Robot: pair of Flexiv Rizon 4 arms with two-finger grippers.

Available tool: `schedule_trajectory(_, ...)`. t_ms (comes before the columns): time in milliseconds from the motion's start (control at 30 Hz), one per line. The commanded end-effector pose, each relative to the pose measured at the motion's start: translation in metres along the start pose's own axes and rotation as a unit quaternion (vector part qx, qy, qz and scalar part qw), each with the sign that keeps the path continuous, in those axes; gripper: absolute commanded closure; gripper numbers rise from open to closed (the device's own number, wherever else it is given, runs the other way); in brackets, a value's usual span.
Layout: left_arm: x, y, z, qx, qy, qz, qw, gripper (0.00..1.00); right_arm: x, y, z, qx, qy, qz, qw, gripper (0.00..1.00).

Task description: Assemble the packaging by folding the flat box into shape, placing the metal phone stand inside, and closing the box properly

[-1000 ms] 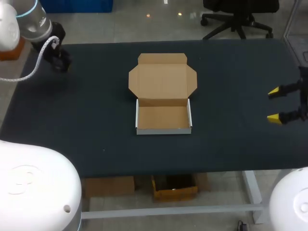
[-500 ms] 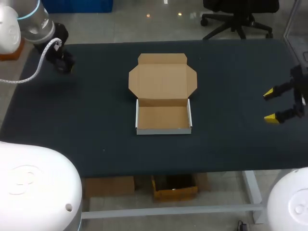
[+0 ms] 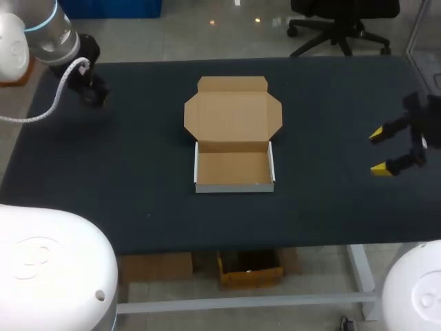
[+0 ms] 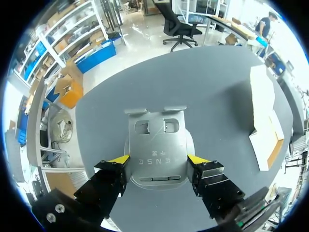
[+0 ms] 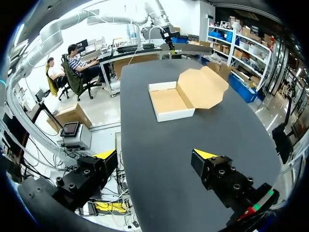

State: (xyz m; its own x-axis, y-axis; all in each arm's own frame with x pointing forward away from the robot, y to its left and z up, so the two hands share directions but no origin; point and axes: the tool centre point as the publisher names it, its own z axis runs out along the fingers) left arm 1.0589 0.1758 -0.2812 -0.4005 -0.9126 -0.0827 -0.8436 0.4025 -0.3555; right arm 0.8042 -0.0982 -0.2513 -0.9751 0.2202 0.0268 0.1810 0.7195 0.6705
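The cardboard box (image 3: 233,169) stands folded in the middle of the table, its tray open upward and its lid (image 3: 233,114) raised and tilted back behind it. The grey metal phone stand (image 4: 157,150) sits between the fingers of my left gripper (image 4: 158,158), which is shut on it from both sides. In the head view that gripper (image 3: 89,91) is over the table's far left corner, well apart from the box. My right gripper (image 3: 377,152) hovers open and empty near the table's right edge. Its wrist view has the box (image 5: 171,101) far ahead of the open fingers.
The dark table (image 3: 138,172) carries nothing else. Bare tabletop lies on both sides of the box and along the front edge. From the left wrist, the box (image 4: 264,130) shows off to the side of the held stand.
My right gripper has moved inward from the right edge toward the box, staying open. My left gripper has shifted slightly toward the middle with the stand held.
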Motion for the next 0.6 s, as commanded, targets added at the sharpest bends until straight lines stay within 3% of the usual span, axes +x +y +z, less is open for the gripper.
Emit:
schedule_trajectory(33,0.004,0.0,-0.002,0.0,-0.004,0.002,1.0,1.0,-0.005,0.002,0.007,0.011,0.001,0.002,1.0,0.0)
schedule_trajectory(600,0.016,-0.003,-0.012,0.004,0.0,0.018,1.0,1.0,-0.005,0.001,0.007,0.013,0.0,0.004,1.0,0.0)
